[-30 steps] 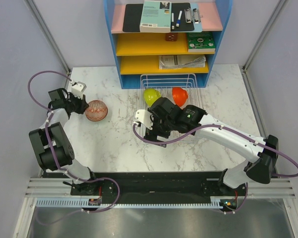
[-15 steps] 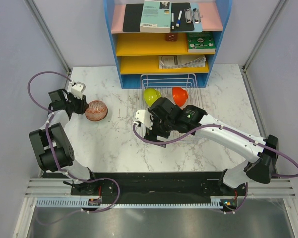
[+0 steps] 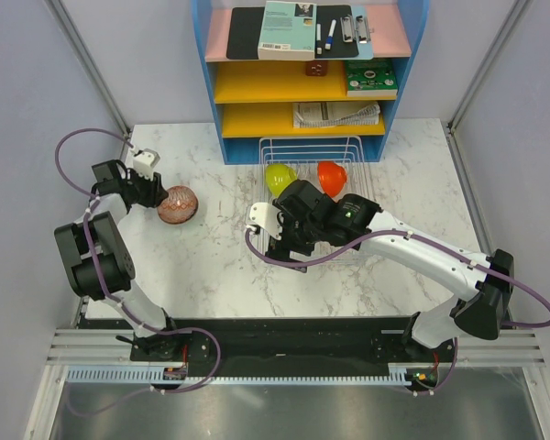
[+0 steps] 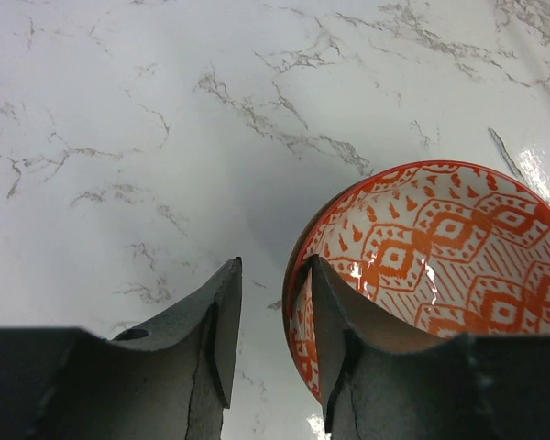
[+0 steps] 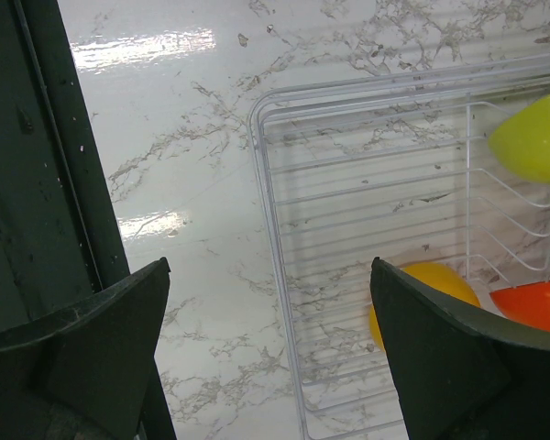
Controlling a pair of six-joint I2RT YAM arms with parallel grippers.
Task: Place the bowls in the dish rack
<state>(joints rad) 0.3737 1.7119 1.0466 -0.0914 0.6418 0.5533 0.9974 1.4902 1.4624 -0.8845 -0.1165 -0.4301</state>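
I count four bowls: one red-patterned bowl on the counter at 9 o'clock, its rim sitting loosely between my narrowly parted left jaws, and three in the single dish rack toward 12 o'clock. Overhead shows only the lime bowl and the red-orange bowl there. My right wrist camera adds a yellow-orange bowl, and my right jaws are spread wide, holding nothing.

— What does your bench look like?
— My table is glossy white marble with grey veins, and bright glare lies on it.
— And around it?
— Plain pale grey walls on both sides, with slanting metal posts at the corners. My blue shelf unit stands at the back, with a pink top shelf and yellow ones beneath.
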